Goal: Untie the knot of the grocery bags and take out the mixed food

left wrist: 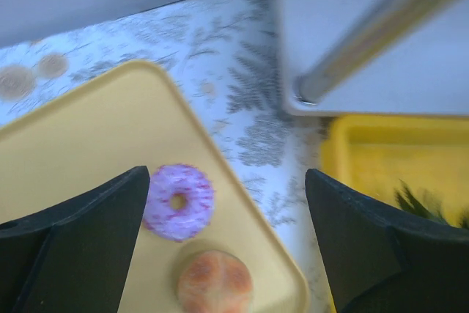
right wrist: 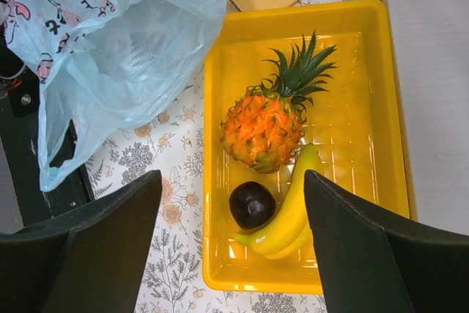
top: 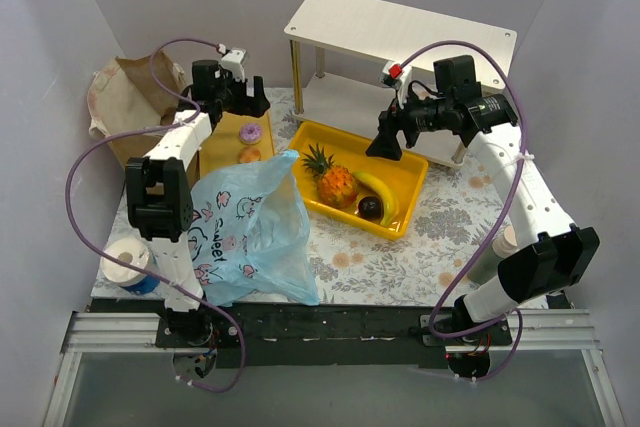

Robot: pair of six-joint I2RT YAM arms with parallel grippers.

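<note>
Fingers [left wrist: 80, 240] of left arm [top: 172, 155] spread wide over pink doughnut [left wrist: 178, 202].

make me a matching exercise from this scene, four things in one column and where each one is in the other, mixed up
Things:
1. pineapple
2. pink-iced doughnut
3. light-blue plastic bag
4. brown paper bag

Places:
A. far left, by the wall
B. in the bright yellow tray, beside the banana
C. on the pale flat tray, next to the round bun
D. lying on the table, near its front left edge

Pairs: 1-B, 2-C, 3-D, 4-A
</note>
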